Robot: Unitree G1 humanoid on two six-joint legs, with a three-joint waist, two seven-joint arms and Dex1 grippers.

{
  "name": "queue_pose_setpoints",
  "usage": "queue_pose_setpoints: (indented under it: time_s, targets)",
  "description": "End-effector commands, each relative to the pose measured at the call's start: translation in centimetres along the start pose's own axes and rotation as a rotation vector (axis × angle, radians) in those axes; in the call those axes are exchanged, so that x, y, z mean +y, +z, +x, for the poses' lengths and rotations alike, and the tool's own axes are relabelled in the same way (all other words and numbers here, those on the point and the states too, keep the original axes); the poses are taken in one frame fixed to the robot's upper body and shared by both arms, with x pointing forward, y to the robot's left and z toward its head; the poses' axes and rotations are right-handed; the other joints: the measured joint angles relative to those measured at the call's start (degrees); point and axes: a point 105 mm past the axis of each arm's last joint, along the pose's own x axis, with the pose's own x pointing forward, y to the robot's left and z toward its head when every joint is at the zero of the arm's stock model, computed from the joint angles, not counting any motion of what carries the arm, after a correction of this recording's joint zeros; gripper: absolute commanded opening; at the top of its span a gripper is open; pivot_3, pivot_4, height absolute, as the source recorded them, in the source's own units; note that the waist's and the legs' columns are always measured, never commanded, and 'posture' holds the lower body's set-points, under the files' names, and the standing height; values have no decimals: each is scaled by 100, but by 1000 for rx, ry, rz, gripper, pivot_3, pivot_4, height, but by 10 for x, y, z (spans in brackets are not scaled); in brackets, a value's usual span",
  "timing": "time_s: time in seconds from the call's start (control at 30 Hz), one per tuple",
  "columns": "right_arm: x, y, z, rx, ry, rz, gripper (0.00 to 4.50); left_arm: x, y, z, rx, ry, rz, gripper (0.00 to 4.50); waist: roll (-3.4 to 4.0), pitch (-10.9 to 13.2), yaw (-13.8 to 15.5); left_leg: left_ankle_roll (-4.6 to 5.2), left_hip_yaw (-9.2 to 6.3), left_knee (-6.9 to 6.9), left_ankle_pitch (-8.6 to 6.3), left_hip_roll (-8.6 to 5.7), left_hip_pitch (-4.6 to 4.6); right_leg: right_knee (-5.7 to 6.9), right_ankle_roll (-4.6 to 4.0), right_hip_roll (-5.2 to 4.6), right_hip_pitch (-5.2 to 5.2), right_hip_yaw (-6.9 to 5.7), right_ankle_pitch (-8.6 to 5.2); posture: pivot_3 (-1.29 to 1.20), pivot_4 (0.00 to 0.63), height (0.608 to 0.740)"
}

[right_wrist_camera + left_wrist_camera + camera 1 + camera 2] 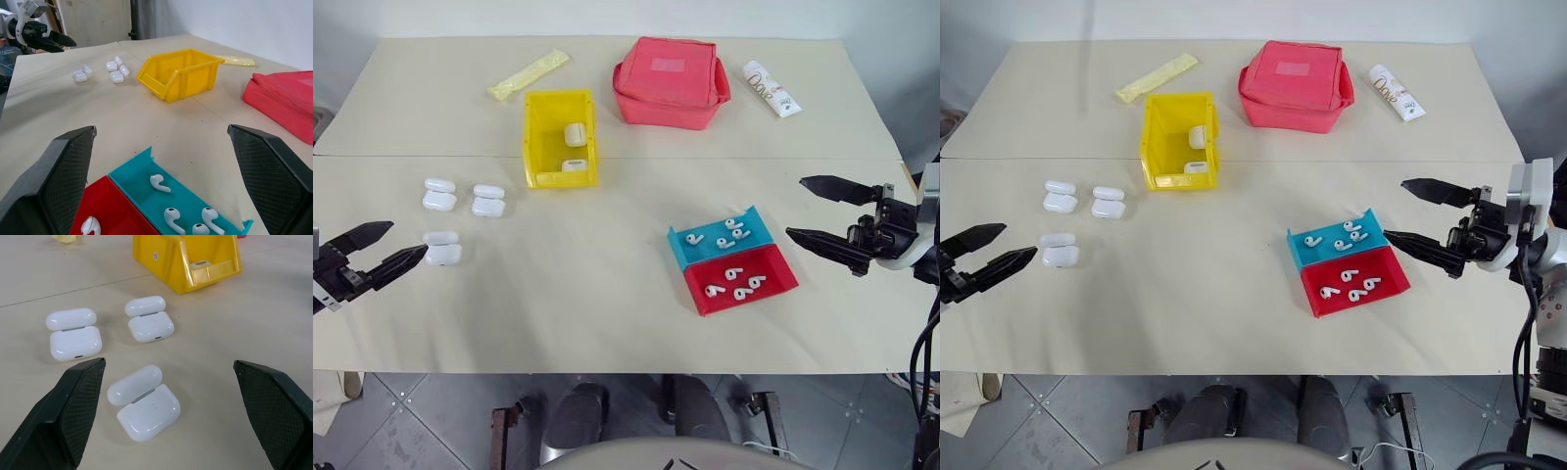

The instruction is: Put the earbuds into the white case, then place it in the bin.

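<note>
Three white cases lie with lids open on the table's left: one [439, 194], one [488, 201], and the nearest [442, 249]. My left gripper [408, 240] hovers open just left of that nearest case [144, 404], nothing between its fingers. The yellow bin [536, 137] stands behind them with two cases inside. Several earbuds lie in a blue tray [680, 250] and a red tray [700, 294] at the right; five earbuds show close up. My right gripper [794, 208] is open, empty, just right of the trays.
A pink-red fabric pouch [671, 81] sits at the back centre, a white lettered tube [771, 88] to its right, and a yellow packet [529, 74] behind the bin. Bare tabletop lies between the cases and the trays.
</note>
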Motion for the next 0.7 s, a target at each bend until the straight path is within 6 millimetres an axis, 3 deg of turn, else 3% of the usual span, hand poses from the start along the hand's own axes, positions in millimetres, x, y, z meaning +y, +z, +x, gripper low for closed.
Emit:
queue_pose_setpoints:
  time_s: [0.03,0.33,0.5,0.7]
  targets:
    - [-2,10,-7,5,-9,-36,4500,2,14,1,-47,23,54,4462,-1,-1,-1,0,0,0,0,0,0,0,0,0,0,0,0,0,150,740]
    - [-11,-1,-2,97,-18,10,4500,5,14,-6,-14,58,56,4462,0,0,-5,0,1,2,0,-1,0,3,0,0,-1,1,0,0,150,740]
    - [-19,-1,-4,150,-24,-2,4500,5,4,-32,79,103,32,4462,-3,-1,-50,-7,4,-1,-5,11,0,1,-5,-1,-5,4,-3,0,150,740]
    - [-25,-5,-20,225,-30,-32,4500,-1,-9,-62,143,146,6,4462,-1,-1,-48,-9,8,2,-9,18,2,1,-10,-1,-2,2,-6,0,150,740]
